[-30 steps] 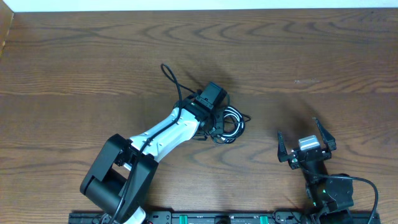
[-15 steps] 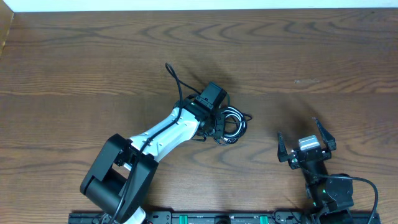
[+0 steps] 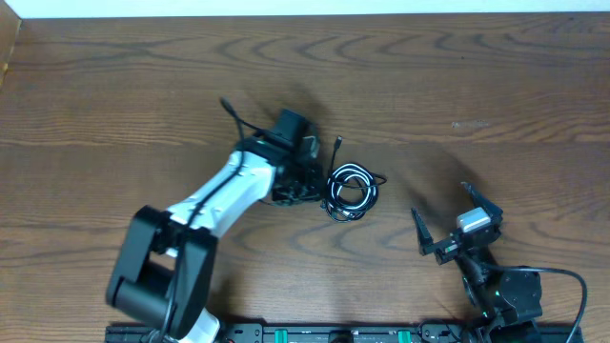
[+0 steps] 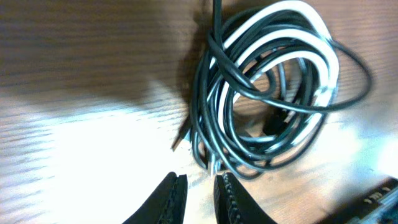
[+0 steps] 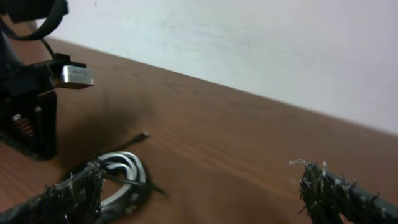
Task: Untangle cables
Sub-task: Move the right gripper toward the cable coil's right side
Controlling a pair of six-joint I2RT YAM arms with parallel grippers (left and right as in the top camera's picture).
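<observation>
We see the cables [image 3: 336, 193] in one tangled coil, just beyond the tips of our left gripper [image 4: 199, 182], its jaws barely parted and empty, our right gripper [image 3: 439, 199] spread wide, well apart from the coil

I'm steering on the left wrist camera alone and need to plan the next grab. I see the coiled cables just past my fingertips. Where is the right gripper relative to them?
Observer: The right gripper sits off to the right of the cables, nearer the arms' bases, and well apart from them.
Operator: Is it holding anything?
Observer: No, its jaws stand wide open and empty.
Operator: The black cord running out of the top of my picture, where does it end?
Observer: It ends close by in a small plug end, which lies free on the table just beyond the coil on its far side.
</observation>
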